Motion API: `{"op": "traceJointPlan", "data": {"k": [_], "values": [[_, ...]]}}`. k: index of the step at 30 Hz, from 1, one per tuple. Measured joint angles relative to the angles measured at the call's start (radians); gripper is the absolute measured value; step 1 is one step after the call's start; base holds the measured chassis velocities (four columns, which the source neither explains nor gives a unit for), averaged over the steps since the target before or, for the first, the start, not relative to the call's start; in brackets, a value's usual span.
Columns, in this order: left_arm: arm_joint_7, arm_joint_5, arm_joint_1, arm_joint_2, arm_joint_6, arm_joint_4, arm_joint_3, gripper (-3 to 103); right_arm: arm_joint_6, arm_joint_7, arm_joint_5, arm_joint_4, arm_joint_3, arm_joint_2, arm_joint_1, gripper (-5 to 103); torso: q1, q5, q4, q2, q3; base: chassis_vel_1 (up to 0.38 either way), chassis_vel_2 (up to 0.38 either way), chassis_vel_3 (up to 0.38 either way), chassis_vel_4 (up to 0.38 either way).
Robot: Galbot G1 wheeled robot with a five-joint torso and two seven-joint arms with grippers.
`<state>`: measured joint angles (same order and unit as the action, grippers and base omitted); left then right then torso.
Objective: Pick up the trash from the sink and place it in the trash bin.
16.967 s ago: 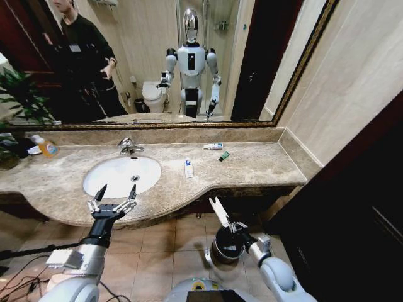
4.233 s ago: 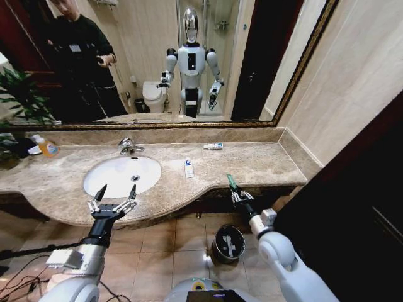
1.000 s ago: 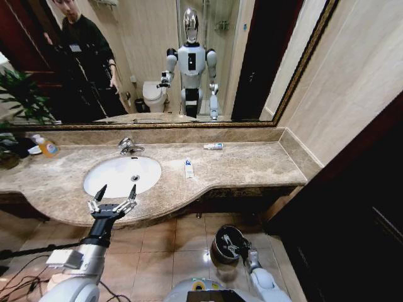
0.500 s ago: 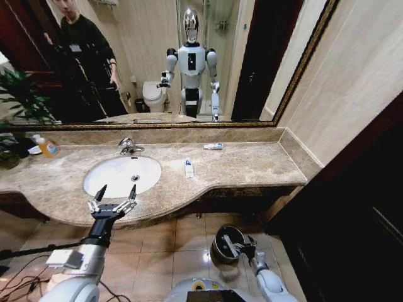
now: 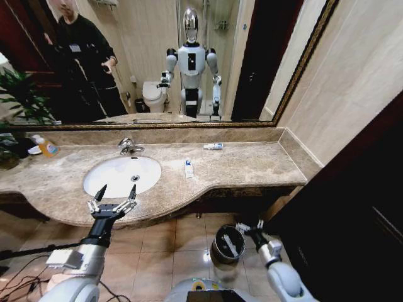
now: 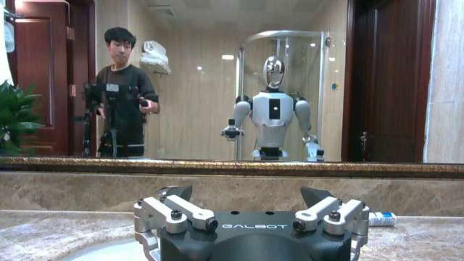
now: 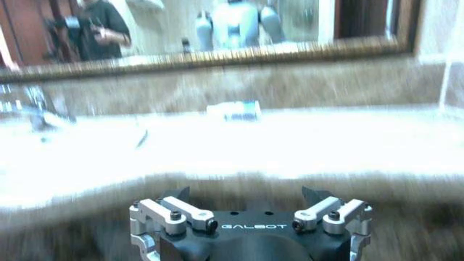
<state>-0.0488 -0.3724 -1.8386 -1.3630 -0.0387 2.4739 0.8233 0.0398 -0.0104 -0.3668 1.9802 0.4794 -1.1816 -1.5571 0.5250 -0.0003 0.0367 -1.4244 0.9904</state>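
Note:
The white oval sink [image 5: 113, 179] lies in the beige marble counter. Two small white tubes of trash lie on the counter: one [image 5: 188, 168] right of the basin, one [image 5: 213, 146] by the mirror, also seen as a tube [image 6: 382, 218] and, blurred, a tube [image 7: 232, 110]. The dark round trash bin [image 5: 216, 243] stands on the floor under the counter, with a white wrapper [image 5: 230, 246] inside. My right gripper [image 5: 249, 226] is open and empty just right of the bin's rim. My left gripper [image 5: 113, 200] hovers open at the counter's front edge before the sink.
A chrome faucet [image 5: 129, 146] stands behind the basin. A clear bottle of orange liquid [image 5: 45, 146] and a plant [image 5: 19, 94] sit at the counter's far left. A dark cabinet [image 5: 352, 207] closes in the right side. The floor is tiled around the bin.
The right gripper carried a dark-green piece from near the tube by the mirror down to the bin, and now stands empty, shifted right of the bin and slightly higher. The left arm has not moved.

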Motion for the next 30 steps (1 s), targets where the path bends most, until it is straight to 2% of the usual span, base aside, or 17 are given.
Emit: {"op": "traceJointPlan", "data": {"k": [4,5,8,10,12,14,15,18,20,21,26,30], "values": [[0.000,0.000,0.000,0.000,0.000,0.000,0.000,100,-0.109,0.011,-0.041,0.025,-0.053,0.038,0.124,100,0.000,0.0004,0.0002,0.000,0.000,0.000,0.000,0.000,0.000],[0.000,0.000,0.000,0.000,0.000,0.000,0.000,100,-0.109,0.011,-0.041,0.025,-0.053,0.038,0.124,100,0.000,0.0004,0.0002,0.000,0.000,0.000,0.000,0.000,0.000],[0.000,0.000,0.000,0.000,0.000,0.000,0.000,100,-0.194,-0.040,-0.119,0.020,-0.104,0.070,0.225,100,0.000,0.0001,0.0001,0.000,0.000,0.000,0.000,0.000,0.000],[0.000,0.000,0.000,0.000,0.000,0.000,0.000,100,-0.212,-0.054,-0.137,0.013,-0.119,0.077,0.252,100,0.000,0.0001,0.0002,0.000,0.000,0.000,0.000,0.000,0.000],[0.000,0.000,0.000,0.000,0.000,0.000,0.000,100,-0.252,-0.077,-0.172,-0.030,-0.177,0.091,0.364,100,0.000,0.0003,0.0000,0.000,0.000,0.000,0.000,0.000,0.000],[0.000,0.000,0.000,0.000,0.000,0.000,0.000,100,-0.283,-0.081,-0.190,-0.079,-0.237,0.092,0.470,100,0.000,0.0003,0.0003,0.000,0.000,0.000,0.000,0.000,0.000],[0.000,0.000,0.000,0.000,0.000,0.000,0.000,100,-0.283,-0.081,-0.190,-0.079,-0.237,0.092,0.470,100,0.000,0.0003,0.0003,0.000,0.000,0.000,0.000,0.000,0.000],[0.000,0.000,0.000,0.000,0.000,0.000,0.000,100,-0.345,-0.046,-0.269,-0.149,-0.339,0.081,0.615,100,0.000,0.0003,0.0002,0.000,0.000,0.000,0.000,0.000,0.000],[0.000,0.000,0.000,0.000,0.000,0.000,0.000,100,-0.361,-0.038,-0.291,-0.163,-0.359,0.076,0.642,100,0.000,0.0001,0.0003,0.000,0.000,0.000,0.000,0.000,0.000],[0.000,0.000,0.000,0.000,0.000,0.000,0.000,100,-0.408,-0.024,-0.362,-0.213,-0.417,0.054,0.730,100,0.000,0.0002,0.0003,0.000,0.000,0.000,0.000,0.000,0.000],[0.000,0.000,0.000,0.000,0.000,0.000,0.000,100,-0.432,-0.018,-0.421,-0.315,-0.489,0.011,0.834,100,0.000,0.0000,0.0002,0.000,0.000,0.000,0.000,0.000,0.000],[0.000,0.000,0.000,0.000,0.000,0.000,0.000,100,-0.422,-0.014,-0.401,-0.388,-0.524,-0.022,0.874,100,0.000,0.0001,0.0002,0.000,0.000,0.000,0.000,0.000,0.000]]}}
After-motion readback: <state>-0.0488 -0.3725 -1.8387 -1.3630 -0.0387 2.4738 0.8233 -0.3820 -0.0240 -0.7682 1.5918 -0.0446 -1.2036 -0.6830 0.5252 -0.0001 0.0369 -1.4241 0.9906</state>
